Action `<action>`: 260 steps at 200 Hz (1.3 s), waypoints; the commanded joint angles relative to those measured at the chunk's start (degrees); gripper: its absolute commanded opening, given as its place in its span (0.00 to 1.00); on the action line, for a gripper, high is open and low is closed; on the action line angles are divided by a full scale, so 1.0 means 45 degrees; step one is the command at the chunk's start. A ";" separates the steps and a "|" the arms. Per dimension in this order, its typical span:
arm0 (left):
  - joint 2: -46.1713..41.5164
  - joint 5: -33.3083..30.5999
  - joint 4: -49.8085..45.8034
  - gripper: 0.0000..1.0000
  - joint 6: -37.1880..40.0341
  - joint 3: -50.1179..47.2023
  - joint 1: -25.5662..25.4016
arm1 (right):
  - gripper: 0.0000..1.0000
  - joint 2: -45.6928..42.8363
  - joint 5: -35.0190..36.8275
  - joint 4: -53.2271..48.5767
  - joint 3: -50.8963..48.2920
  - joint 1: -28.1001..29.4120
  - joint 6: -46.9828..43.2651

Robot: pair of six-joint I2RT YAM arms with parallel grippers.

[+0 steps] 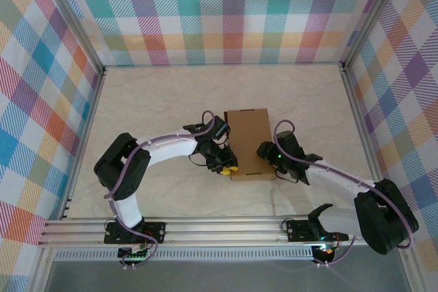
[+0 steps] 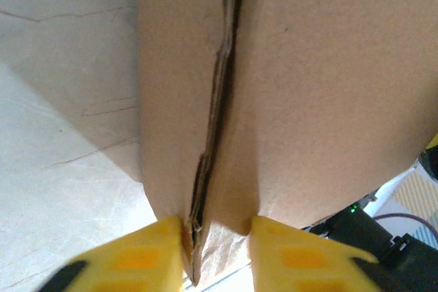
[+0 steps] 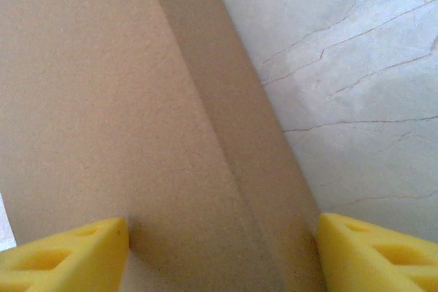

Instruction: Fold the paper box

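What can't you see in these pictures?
- Inside the box: top view, its own top covers it.
- Whether the left gripper pinches the box: left wrist view, the bottom edge cuts off its fingers.
- Part of the box's left side: top view, the left gripper hides it.
- The box's whole shape: wrist views, too close, cropped.

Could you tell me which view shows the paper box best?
Top external: the paper box shows nearly whole, between the arms. Left wrist gives a close layered edge; right wrist, a creased panel.

No readable text, label or number shows on the paper box or elsewhere.
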 commanded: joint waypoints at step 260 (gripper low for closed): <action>0.8154 -0.0455 -0.1740 0.33 0.4825 1.1814 0.3587 | 0.61 0.8540 -0.6895 -0.0432 0.8213 -0.4722 -0.5665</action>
